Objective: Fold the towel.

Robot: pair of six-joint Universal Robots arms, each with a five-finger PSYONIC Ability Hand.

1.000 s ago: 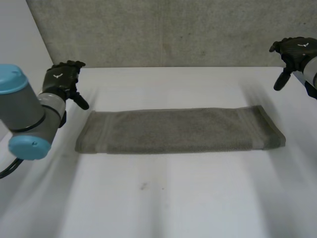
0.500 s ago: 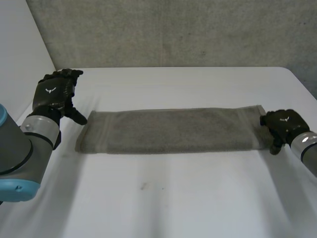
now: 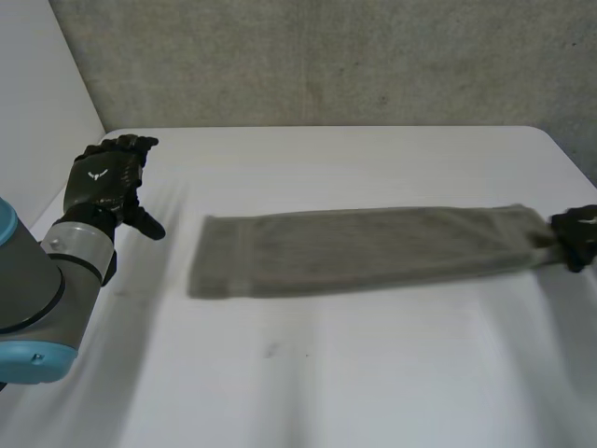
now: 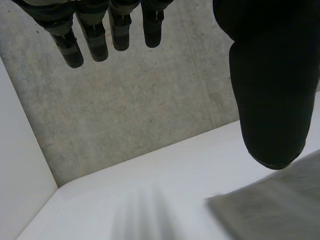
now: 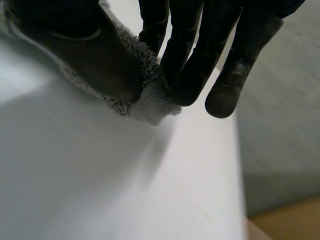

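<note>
A grey-green towel (image 3: pixel 364 250), folded into a long strip, lies across the white table (image 3: pixel 308 373). My right hand (image 3: pixel 576 235) is at the strip's right end, near the table's right edge. In the right wrist view its thumb (image 5: pixel 95 55) and fingers (image 5: pixel 192 55) pinch the towel's end (image 5: pixel 150 102) between them. My left hand (image 3: pixel 104 177) hovers above the table, off the towel's left end, with straight fingers (image 4: pixel 95 40) and nothing in it. A corner of the towel (image 4: pixel 270 202) shows below its thumb (image 4: pixel 267 100).
A grey concrete wall (image 3: pixel 317 61) stands behind the table. A white panel (image 3: pixel 37 121) rises at the left. The table's right edge (image 5: pixel 239 165) runs close beside my right hand, with floor beyond it.
My right hand came down from the far right to the towel's right end, pinched it and dragged the whole strip to the right. The left hand moved a short way over the table.
</note>
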